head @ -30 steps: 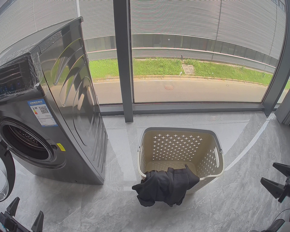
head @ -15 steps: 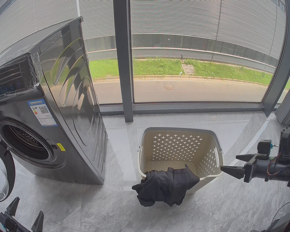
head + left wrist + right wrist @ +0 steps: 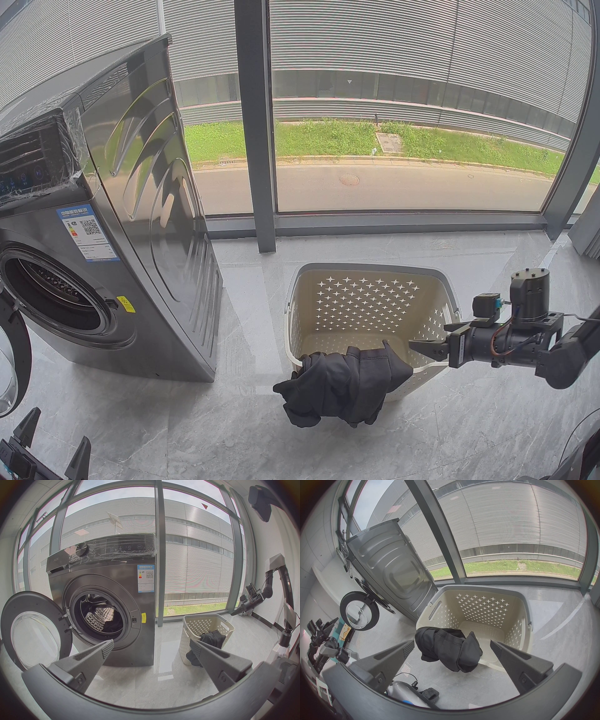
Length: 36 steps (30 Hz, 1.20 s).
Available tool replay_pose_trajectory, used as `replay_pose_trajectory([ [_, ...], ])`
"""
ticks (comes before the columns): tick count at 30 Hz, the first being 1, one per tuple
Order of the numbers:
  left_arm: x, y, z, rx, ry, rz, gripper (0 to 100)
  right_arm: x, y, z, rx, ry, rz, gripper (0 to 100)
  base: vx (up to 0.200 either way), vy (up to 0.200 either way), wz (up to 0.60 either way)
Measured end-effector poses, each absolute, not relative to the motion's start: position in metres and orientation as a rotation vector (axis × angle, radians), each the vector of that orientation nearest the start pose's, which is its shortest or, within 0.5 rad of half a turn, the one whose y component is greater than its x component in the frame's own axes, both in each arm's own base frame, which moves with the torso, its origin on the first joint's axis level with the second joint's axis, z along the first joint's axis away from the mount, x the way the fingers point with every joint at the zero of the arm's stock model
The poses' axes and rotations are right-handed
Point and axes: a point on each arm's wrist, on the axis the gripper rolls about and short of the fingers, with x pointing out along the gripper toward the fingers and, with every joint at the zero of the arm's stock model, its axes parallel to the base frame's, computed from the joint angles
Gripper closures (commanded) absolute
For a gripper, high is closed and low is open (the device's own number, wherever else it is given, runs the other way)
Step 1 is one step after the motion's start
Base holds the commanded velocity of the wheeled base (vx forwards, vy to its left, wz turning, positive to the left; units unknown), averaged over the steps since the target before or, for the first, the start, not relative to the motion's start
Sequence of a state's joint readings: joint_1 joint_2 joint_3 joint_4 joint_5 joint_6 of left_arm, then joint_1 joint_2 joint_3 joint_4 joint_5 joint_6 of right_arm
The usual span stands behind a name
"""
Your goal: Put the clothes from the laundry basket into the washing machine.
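A cream laundry basket [image 3: 375, 270] [image 3: 481, 589] [image 3: 206, 622] stands on the floor by the window. A black garment [image 3: 344, 384] [image 3: 447, 647] [image 3: 212, 639] hangs over its near rim, partly outside. The grey washing machine [image 3: 106, 206] [image 3: 106, 583] stands at the left with its round door [image 3: 34, 630] [image 3: 359, 610] swung open and the drum [image 3: 98, 616] showing. My right gripper [image 3: 434, 337] [image 3: 450, 653] is open, level with the basket's right rim, just right of the garment. My left gripper [image 3: 53, 440] [image 3: 151, 650] is open, low at the near left, empty.
Glass window panes and a dark vertical post [image 3: 253, 125] rise behind the basket. Grey marble floor [image 3: 219, 425] lies open between machine and basket and in front of both.
My right arm has swung in from the far right edge leftward to the basket's right rim, gripper open throughout. The left gripper, basket and garment have stayed put.
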State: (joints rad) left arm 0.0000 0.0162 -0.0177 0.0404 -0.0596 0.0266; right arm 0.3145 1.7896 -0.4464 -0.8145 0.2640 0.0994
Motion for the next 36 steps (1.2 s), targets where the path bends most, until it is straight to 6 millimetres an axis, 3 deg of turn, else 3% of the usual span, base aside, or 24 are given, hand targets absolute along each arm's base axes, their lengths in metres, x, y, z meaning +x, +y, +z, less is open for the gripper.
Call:
replay_pose_trajectory([
  [21, -0.023, -0.001, 0.076, 0.021, 0.039, -0.049, 0, 0.310, 0.140, 0.004, 0.110, 0.572, 0.542, 0, 0.000, 0.000, 0.00],
  [27, -0.023, -0.001, 0.077, 0.019, 0.039, -0.048, 0, 0.324, 0.133, -0.009, 0.116, 0.581, 0.499, 0, 0.000, 0.000, 0.00],
  [36, -0.023, -0.001, 0.076, 0.019, 0.040, -0.048, 0, 0.322, 0.131, -0.020, 0.114, 0.610, 0.494, 0, 0.000, 0.000, 0.00],
])
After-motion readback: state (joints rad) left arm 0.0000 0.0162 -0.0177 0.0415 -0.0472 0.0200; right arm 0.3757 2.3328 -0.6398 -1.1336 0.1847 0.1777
